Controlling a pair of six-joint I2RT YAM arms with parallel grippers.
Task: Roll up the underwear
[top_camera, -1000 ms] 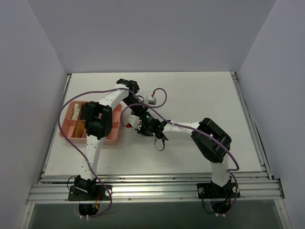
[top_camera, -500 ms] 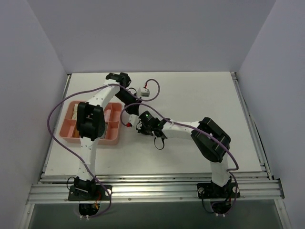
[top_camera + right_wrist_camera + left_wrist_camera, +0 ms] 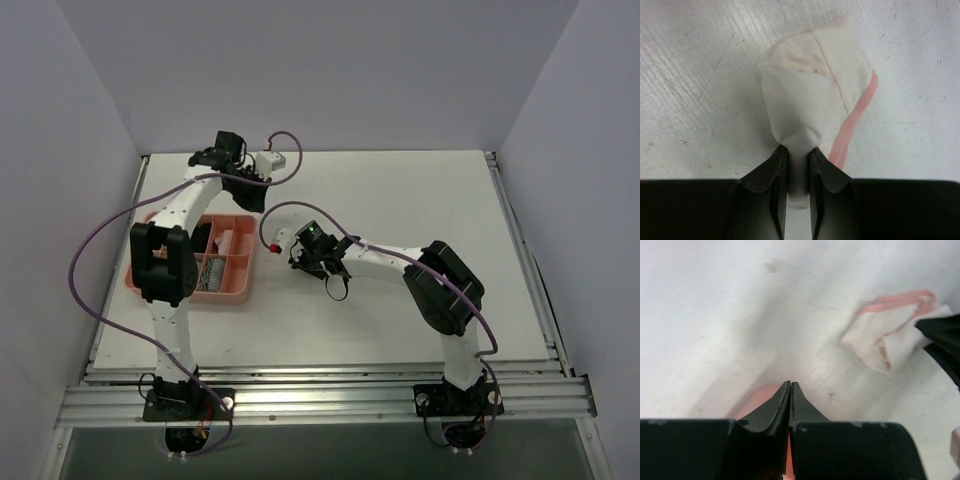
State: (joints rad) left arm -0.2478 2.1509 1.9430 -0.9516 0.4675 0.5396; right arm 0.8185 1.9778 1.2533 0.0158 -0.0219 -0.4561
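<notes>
Right wrist view: the underwear (image 3: 812, 100), a bunched white bundle with pink trim, lies on the table (image 3: 690, 75), pinched by the right tool (image 3: 795, 167); the left tool (image 3: 790, 390) is closed, empty.

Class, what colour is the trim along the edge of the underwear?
Pink trim on white underwear; clearest in the right wrist view.

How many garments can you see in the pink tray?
3: a black one at the far side, a pale one beside it, a grey one nearer. The left arm covers part of the tray; more may be hidden.
</notes>
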